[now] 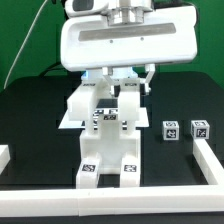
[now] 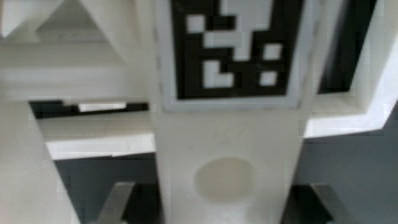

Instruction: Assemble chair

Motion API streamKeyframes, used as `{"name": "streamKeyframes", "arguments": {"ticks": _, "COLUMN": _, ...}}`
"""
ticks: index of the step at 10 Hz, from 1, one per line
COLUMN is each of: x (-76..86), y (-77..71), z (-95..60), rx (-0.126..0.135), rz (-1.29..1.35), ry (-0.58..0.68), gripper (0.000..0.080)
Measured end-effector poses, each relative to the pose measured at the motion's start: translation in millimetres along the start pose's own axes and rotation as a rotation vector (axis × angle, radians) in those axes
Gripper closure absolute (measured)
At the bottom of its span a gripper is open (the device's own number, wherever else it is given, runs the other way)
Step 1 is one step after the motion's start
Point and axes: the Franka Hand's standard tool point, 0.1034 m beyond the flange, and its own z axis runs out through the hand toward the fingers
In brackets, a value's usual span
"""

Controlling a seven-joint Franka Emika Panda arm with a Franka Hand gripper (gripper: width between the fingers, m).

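1. The chair (image 1: 108, 140) stands mid-table (image 1: 40, 140), a part-built stack of white slabs and legs; probably set upright so it can be worked from above.
2. The gripper (image 1: 120, 90) sits at its top; its fingers (image 2: 128, 205) flank a slab on both sides, apparently clamped on it to fit it in place.
3. Two tagged cubes (image 1: 171, 130) lie apart, at the exterior view's right.
4. Only square black-and-white tags (image 2: 231, 50); no readable writing or brand.

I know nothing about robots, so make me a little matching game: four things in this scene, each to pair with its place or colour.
Things:
1 chair
2 small tagged blocks
3 table
4 back wall

Descriptions:
A green
B centre of the table
C black
D standing apart, to the exterior view's right

Pairs: 1-B; 2-D; 3-C; 4-A
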Motion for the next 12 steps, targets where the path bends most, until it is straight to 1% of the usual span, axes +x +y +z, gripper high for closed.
{"name": "streamKeyframes", "arguments": {"ticks": 3, "x": -2.5, "y": 0.6, "z": 3.0, "rx": -0.002, "rz": -0.001, "ry": -0.006, "gripper": 0.0515}}
{"name": "streamKeyframes", "arguments": {"ticks": 4, "x": -8.2, "y": 1.4, "z": 4.7, "rx": -0.005, "rz": -0.001, "ry": -0.013, "gripper": 0.0515}}
{"name": "streamKeyframes", "arguments": {"ticks": 6, "x": -11.9, "y": -4.0, "z": 3.7, "rx": -0.011, "rz": -0.003, "ry": 0.025, "gripper": 0.0515}}
{"name": "streamKeyframes", "arguments": {"ticks": 7, "x": -10.9, "y": -4.3, "z": 4.1, "rx": -0.016, "rz": -0.006, "ry": 0.05, "gripper": 0.0515}}
{"name": "streamKeyframes", "arguments": {"ticks": 8, "x": -11.2, "y": -4.1, "z": 6.2, "rx": -0.019, "rz": -0.009, "ry": 0.053, "gripper": 0.0515}}
{"name": "streamKeyframes", "arguments": {"ticks": 10, "x": -17.0, "y": -4.5, "z": 14.1, "rx": -0.023, "rz": -0.013, "ry": 0.039, "gripper": 0.0515}}
{"name": "streamKeyframes", "arguments": {"ticks": 12, "x": -11.6, "y": -3.0, "z": 18.7, "rx": -0.029, "rz": -0.015, "ry": 0.055, "gripper": 0.0515}}
